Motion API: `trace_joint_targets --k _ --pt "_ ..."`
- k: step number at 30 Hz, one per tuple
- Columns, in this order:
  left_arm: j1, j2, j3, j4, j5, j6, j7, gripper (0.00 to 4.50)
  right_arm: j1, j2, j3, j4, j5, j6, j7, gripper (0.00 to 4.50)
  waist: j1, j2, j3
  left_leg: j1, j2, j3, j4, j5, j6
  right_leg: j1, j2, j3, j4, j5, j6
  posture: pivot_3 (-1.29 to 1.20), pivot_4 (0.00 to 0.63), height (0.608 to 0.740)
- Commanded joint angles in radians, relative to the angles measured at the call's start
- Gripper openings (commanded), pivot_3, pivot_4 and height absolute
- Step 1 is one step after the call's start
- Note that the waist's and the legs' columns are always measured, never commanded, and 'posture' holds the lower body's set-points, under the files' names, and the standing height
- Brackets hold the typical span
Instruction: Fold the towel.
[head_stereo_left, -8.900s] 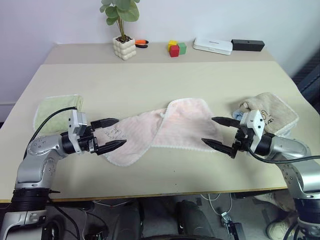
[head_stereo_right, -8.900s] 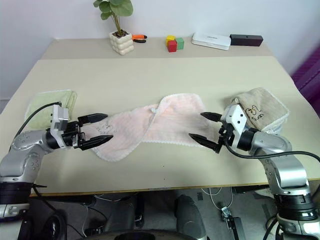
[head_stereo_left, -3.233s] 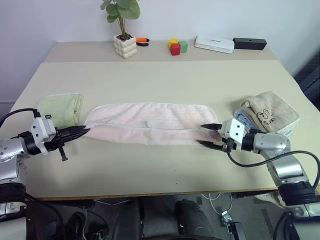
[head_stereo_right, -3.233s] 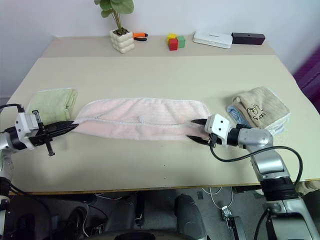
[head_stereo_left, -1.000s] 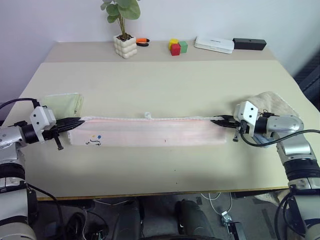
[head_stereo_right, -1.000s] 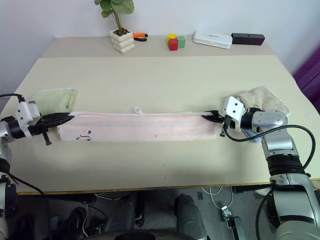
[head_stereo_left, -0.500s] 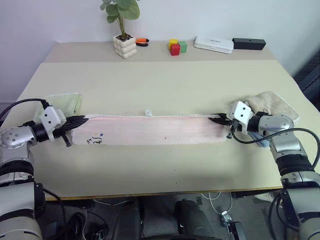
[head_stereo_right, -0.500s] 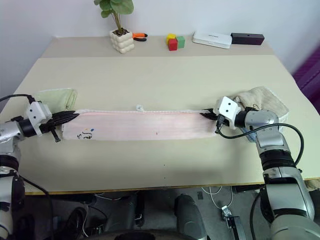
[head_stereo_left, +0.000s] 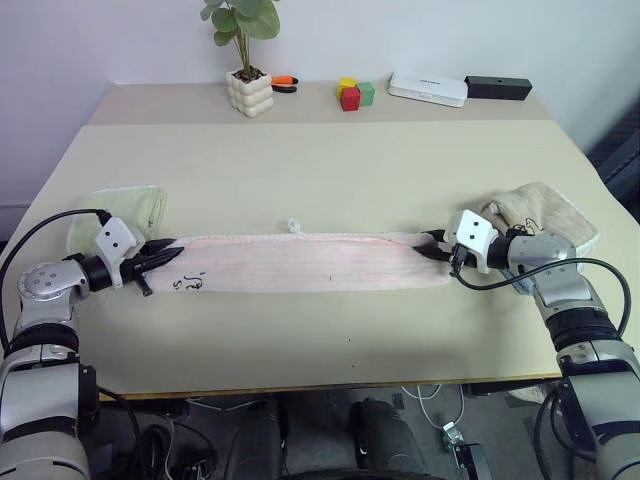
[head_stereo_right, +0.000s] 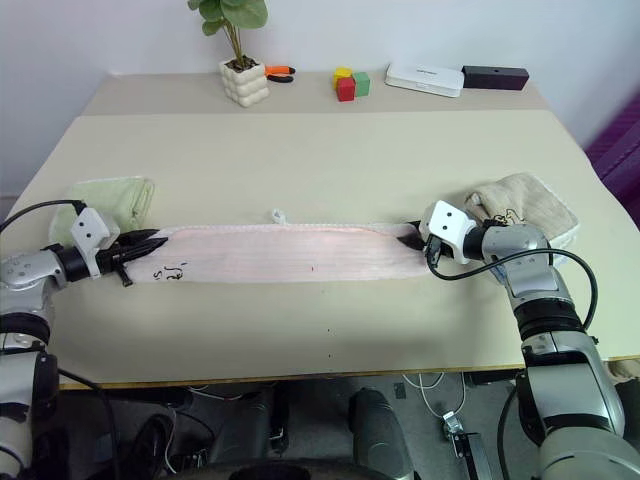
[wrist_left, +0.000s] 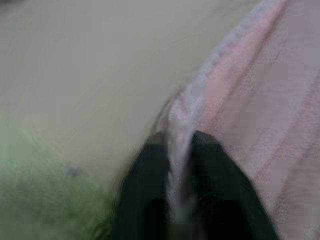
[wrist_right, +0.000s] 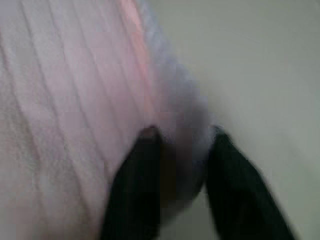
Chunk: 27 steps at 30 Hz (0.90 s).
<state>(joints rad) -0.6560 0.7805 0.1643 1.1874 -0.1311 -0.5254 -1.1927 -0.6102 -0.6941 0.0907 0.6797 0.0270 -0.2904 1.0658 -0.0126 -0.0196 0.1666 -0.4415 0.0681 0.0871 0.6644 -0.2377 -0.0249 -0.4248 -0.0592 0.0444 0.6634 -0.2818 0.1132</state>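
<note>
The towel (head_stereo_left: 305, 263) lies stretched out as a long, narrow pink band across the front half of the desk (head_stereo_left: 320, 170), already doubled lengthwise by the look of it, its little loop (head_stereo_left: 294, 225) poking out along the far edge and the dark embroidered mark (head_stereo_left: 190, 284) showing near its left end. The left gripper (head_stereo_left: 163, 255) sits low at the left end, and its wrist view shows the two black fingers parted a little with the towel's whitish edge running up between them, so the grip looks slack rather than clamped. The right gripper (head_stereo_left: 436, 248) sits at the opposite end; from its wrist view the fingers (wrist_right: 134, 180) stand apart on either side of the folded corner, loosened in the same way. I judge this to be the letting-go that closes the lengthwise fold, with the cloth laid flat on the desk. Next, one end needs to be taken up and carried over to meet the other, which calls for a fresh, firm pinch through both layers so that they do not slide apart. A light green towel (head_stereo_left: 135, 208) lies just beyond the left end and a beige towel (head_stereo_left: 545, 210) beside the right, close enough that the arms should lift clear of them.
</note>
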Motion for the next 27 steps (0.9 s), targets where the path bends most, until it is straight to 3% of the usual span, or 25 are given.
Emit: trace_joint_targets --k 1,4,5,13,20,22,27 --pt "-0.017 0.014 0.025 -0.026 -0.025 0.012 -0.016 2.44 -0.017 -0.006 -0.029 -0.004 0.012 0.001 -0.018 2.88 0.000 0.000 0.000 0.000 0.000 0.000 0.000 0.000 0.000 0.000 0.000 0.000 0.000 0.000 0.000 0.00 0.150 0.735" --pt "-0.018 0.020 0.040 -0.061 -0.056 0.031 -0.082 3.93 -0.019 -0.010 -0.026 0.000 -0.003 -0.006 -0.037 4.47 0.000 0.000 0.000 0.000 0.000 0.000 0.000 0.000 0.000 0.000 0.000 0.000 0.000 0.000 0.000 0.00 0.150 0.735" --pt "-0.018 0.020 0.048 -0.075 -0.070 0.041 -0.099 4.45 -0.019 -0.010 -0.026 -0.002 -0.006 -0.008 -0.041 4.50 0.000 0.000 0.000 0.000 0.000 0.000 0.000 0.000 0.000 0.000 0.000 0.000 0.000 0.000 0.000 0.00 0.150 0.735" --pt "0.010 -0.027 0.104 -0.275 -0.216 0.260 -0.169 4.45 -0.057 0.050 -0.125 -0.054 0.144 0.156 -0.040 4.50 -0.001 0.000 0.000 0.000 0.000 0.000 0.000 0.000 0.000 0.000 0.000 0.000 0.000 0.000 0.000 0.00 0.150 0.735" --pt "0.077 -0.050 0.135 -0.487 -0.290 0.390 -0.121 1.30 -0.056 0.057 -0.126 -0.089 0.134 0.169 -0.074 1.31 -0.001 0.000 0.000 0.000 0.000 -0.001 0.000 0.000 0.000 0.000 0.000 0.000 0.000 0.000 0.000 0.00 0.150 0.735" --pt "0.079 -0.056 0.155 -0.531 -0.321 0.445 -0.077 0.18 -0.048 0.063 -0.128 -0.116 0.143 0.195 -0.082 1.22 0.001 0.000 0.000 0.000 0.000 -0.001 0.000 0.000 0.000 0.000 0.000 0.000 0.000 0.000 0.000 0.00 0.150 0.735" --pt "0.138 -0.122 0.185 -0.802 -0.441 0.679 0.082 0.07 -0.009 0.191 -0.189 -0.402 0.240 0.343 -0.281 1.22 -0.002 0.000 0.000 0.000 0.000 -0.001 0.000 0.000 0.000 0.000 0.000 0.000 0.001 0.000 0.000 0.00 0.150 0.735"
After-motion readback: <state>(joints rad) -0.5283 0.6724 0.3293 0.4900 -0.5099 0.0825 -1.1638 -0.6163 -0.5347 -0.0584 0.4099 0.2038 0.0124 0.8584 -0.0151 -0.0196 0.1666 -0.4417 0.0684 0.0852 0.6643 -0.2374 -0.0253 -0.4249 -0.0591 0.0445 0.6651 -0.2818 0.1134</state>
